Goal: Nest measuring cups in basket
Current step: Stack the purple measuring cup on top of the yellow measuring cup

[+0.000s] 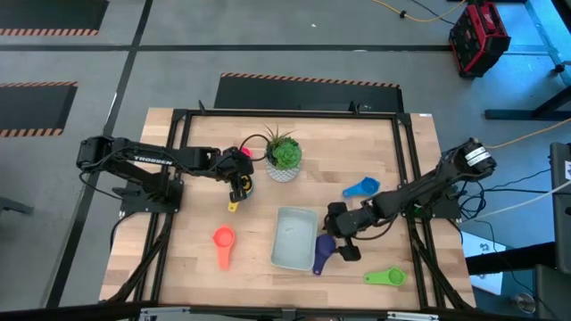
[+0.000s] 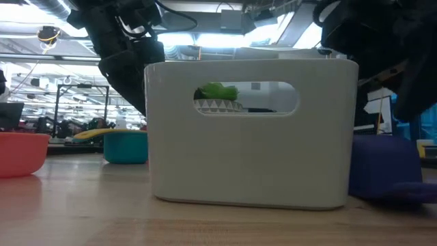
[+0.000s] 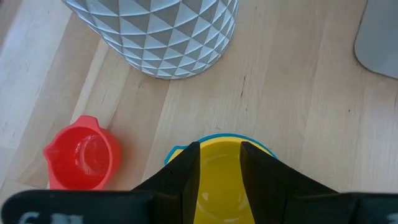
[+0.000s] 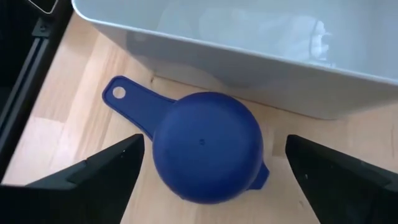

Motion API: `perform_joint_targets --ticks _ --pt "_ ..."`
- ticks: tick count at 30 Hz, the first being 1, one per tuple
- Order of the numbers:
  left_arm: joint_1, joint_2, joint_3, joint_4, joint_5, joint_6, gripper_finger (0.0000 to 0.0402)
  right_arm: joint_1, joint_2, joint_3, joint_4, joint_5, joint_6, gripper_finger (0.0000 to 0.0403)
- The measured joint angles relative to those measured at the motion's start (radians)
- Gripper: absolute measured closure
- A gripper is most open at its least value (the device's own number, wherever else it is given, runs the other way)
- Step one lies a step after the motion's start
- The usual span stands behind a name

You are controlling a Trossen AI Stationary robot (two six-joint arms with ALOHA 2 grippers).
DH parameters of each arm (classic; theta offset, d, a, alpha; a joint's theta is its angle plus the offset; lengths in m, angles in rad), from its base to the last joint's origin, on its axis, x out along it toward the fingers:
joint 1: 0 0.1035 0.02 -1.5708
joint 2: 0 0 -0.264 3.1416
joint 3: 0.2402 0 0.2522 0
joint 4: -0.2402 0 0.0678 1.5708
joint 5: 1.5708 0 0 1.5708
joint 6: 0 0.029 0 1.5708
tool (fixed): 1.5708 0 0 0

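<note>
My right gripper (image 4: 208, 165) hangs with fingers spread wide on either side of the dark blue-purple round plastic measuring cup (image 4: 205, 146), which lies upside down on the wood just beside the pale grey-blue rectangular basket (image 1: 295, 237), at about four o'clock from it. That arm reaches in low from the table's right edge. My left gripper (image 3: 219, 168) hovers part open above a yellow plastic cup (image 3: 217, 177) sitting inside a teal cup (image 3: 217, 138), at seven o'clock from the white faceted plant pot (image 1: 284, 168); its arm stretches level from nine o'clock. A red-orange cup (image 3: 84, 152) stands nearby.
</note>
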Motion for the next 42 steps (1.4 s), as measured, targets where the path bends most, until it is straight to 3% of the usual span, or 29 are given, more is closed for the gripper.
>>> perform_joint_targets --ticks 9,14,24,32,36,42 --pt "0.0 0.0 0.0 0.001 0.0 0.0 0.0294 0.028 0.076 0.0 0.043 0.023 -0.003 0.0008" --pt "0.0 0.0 0.0 0.002 0.0 0.0 0.0294 0.042 0.109 0.0 0.061 0.087 -0.005 0.0009" --pt "0.0 0.0 0.0 0.003 0.0 0.0 0.0294 0.042 0.131 0.0 0.061 0.091 -0.003 0.0066" --pt "0.0 0.0 0.0 0.003 0.0 0.0 0.0294 0.042 0.117 0.0 0.047 0.07 0.027 0.0068" --pt "0.0 0.0 0.0 0.007 0.0 0.0 0.0294 0.042 0.071 0.007 -0.02 0.028 0.075 0.0068" --pt "0.0 0.0 0.0 0.028 0.0 0.0 0.0294 0.042 -0.011 0.105 -0.317 -0.023 0.105 0.0068"
